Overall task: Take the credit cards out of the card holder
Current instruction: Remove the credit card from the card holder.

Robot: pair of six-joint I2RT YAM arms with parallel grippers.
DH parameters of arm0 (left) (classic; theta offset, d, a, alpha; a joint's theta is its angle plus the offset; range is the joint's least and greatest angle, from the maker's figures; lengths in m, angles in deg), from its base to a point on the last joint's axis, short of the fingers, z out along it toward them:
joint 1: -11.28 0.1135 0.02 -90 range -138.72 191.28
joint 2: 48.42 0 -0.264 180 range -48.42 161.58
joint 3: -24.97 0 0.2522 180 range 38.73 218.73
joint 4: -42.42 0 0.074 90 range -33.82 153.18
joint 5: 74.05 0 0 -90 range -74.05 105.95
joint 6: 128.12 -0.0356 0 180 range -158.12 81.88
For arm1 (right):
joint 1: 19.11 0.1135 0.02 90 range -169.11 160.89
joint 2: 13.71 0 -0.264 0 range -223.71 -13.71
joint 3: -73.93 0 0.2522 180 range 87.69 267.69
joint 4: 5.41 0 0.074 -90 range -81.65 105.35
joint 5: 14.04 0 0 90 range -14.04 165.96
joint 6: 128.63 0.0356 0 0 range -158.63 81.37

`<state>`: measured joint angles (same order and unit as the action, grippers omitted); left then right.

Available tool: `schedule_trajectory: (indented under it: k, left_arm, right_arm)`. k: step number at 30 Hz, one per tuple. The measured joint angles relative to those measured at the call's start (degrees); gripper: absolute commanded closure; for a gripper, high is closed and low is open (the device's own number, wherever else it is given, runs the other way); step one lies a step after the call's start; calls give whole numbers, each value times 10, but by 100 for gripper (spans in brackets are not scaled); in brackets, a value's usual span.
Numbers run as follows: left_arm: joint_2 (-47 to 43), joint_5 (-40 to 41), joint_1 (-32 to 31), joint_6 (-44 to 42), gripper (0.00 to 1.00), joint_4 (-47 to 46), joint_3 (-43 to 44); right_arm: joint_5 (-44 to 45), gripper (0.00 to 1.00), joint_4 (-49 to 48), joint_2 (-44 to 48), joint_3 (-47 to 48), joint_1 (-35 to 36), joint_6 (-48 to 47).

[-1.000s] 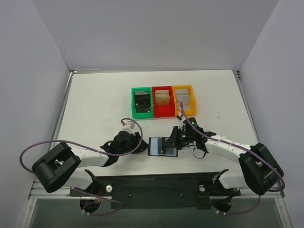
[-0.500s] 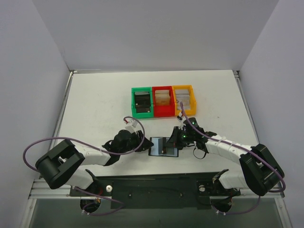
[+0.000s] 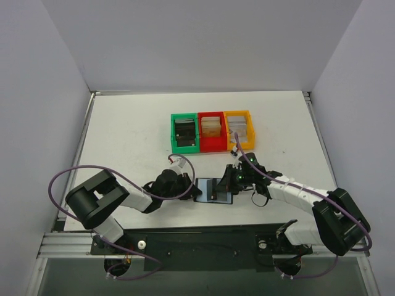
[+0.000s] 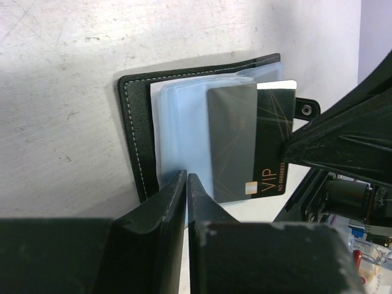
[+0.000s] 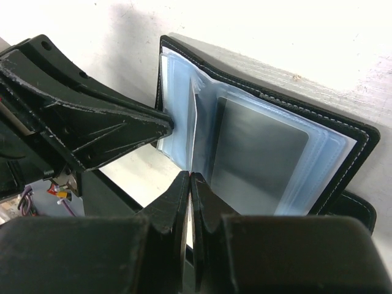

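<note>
Robotics lab test cell. Flat white tabletop (image 3: 123, 135) boxed in by plain pale grey wall panels (image 3: 203, 43) at left, top and right of frame. Two black-and-white jointed robot arms (image 3: 137, 200) bolted to black metal base plate (image 3: 203, 237) at bottom centre, looping purple cables (image 3: 68, 176) trailing (one per arm). Ribbed aluminium rail (image 3: 62, 250) at lower left. Row of small green, red, yellow plastic bins (image 3: 212, 147) at centre frame.

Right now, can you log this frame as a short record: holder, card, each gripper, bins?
card holder: open on the table, between both grippers
credit card: dark, marked VIP, partly out of a pocket
left gripper: closed, tips at the pocket edge
right gripper: closed, tips at a pocket leaf
bins: green bin, red bin, yellow bin, in a row behind
</note>
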<state>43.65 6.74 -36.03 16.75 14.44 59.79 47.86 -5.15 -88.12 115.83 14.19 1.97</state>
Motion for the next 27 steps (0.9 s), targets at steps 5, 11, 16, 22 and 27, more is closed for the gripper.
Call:
schedule_trajectory:
  k: [5,11,16,22,27]
  left_arm:
    - [-4,25,0,3,99,8,0]
    - [-18,54,2,4,100,22,-5]
    - [-30,66,3,4,100,32,-10]
    - [-42,78,10,5,100,40,-17]
    - [-60,81,13,3,77,59,-21]
  right_arm:
    - [3,100,10,15,0,-6,-3]
    - [3,100,14,20,0,-8,-5]
    - [5,100,25,32,0,-10,-11]
    - [9,100,48,57,0,-11,-22]
    - [16,100,75,83,0,-11,-34]
